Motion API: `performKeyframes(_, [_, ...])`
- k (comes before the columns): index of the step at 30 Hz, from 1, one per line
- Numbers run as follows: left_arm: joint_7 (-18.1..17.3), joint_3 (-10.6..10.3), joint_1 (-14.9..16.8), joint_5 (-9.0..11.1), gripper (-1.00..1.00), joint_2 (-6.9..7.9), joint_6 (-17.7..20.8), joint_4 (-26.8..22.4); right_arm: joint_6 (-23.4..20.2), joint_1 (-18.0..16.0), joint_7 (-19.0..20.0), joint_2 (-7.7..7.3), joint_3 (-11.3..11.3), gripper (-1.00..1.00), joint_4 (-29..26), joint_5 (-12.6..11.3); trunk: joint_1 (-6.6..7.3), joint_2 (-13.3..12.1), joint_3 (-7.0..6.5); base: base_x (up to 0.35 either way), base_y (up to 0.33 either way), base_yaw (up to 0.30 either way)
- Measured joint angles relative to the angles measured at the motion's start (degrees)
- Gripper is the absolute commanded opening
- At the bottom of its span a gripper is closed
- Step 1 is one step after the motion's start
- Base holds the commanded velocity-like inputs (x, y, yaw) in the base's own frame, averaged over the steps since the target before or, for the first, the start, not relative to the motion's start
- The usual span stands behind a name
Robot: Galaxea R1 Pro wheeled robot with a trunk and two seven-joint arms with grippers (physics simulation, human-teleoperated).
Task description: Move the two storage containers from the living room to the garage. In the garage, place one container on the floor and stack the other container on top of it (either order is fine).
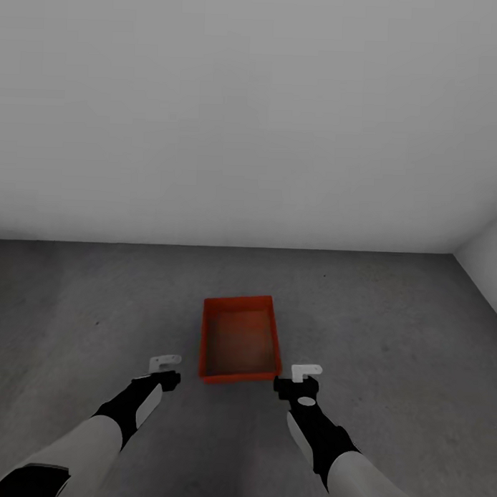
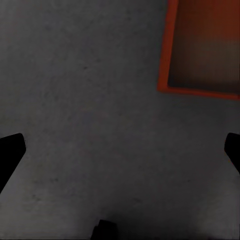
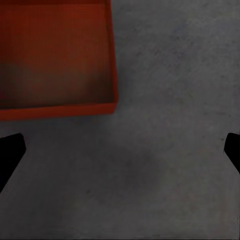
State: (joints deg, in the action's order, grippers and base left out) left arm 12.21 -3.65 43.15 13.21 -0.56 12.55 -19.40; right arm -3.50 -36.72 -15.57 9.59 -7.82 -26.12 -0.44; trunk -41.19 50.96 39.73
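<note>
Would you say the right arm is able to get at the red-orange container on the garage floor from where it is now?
Probably yes. The right gripper is open and hangs just beside the storage container's near right corner, with only bare concrete floor between them. Nothing blocks the way; the bin looks empty.

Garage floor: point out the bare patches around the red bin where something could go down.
The concrete floor is bare between the storage container and the back wall, and on both its long sides. Tightest is the container's near end, flanked by the left end effector and right end effector, both open.
</note>
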Motion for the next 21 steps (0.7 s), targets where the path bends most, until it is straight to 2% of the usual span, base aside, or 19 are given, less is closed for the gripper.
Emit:
performKeyframes(11, [0.19, -0.09, 0.00, 0.10, 1.00, -0.17, -0.01, 0.16, -0.01, -0.19, -0.01, -0.44, 0.13, 1.00, 1.79, -0.03, 0.00, 0.00, 0.00, -0.325, 0.105, 0.000])
performKeyframes(21, [-0.13, -0.07, 0.00, 0.40, 1.00, 0.23, -0.13, 4.65, -0.08, 0.07, 0.02, -0.79, 0.21, 1.00, 4.04, 0.04, 0.03, 0.01, 0.00, -0.067, 0.021, 0.000])
